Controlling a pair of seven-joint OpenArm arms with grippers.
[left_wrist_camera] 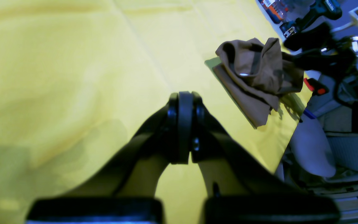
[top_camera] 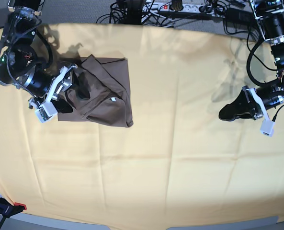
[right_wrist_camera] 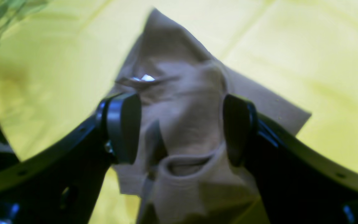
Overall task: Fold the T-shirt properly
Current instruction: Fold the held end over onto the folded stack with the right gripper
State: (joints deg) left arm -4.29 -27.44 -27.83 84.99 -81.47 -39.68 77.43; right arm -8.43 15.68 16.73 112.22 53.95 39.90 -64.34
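Observation:
The taupe-brown T-shirt (top_camera: 108,88) lies as a rumpled, partly folded bundle on the left part of the table in the base view, its small white tag (right_wrist_camera: 147,77) showing. My right gripper (top_camera: 74,97) hovers over its left side, open. In the right wrist view the two pads (right_wrist_camera: 123,127) stand wide apart with the T-shirt (right_wrist_camera: 182,102) beneath and nothing pinched between them. My left gripper (top_camera: 224,115) is far off at the right side, shut and empty over bare cloth. The left wrist view shows its fingers (left_wrist_camera: 183,124) pressed together and the T-shirt (left_wrist_camera: 253,74) in the distance.
A large yellow cloth (top_camera: 180,158) covers the whole table. Cables and a power strip (top_camera: 180,7) run along the back edge. A clamp (top_camera: 7,208) grips the front-left corner. Tools and clutter (left_wrist_camera: 315,12) sit beyond the table edge past the T-shirt.

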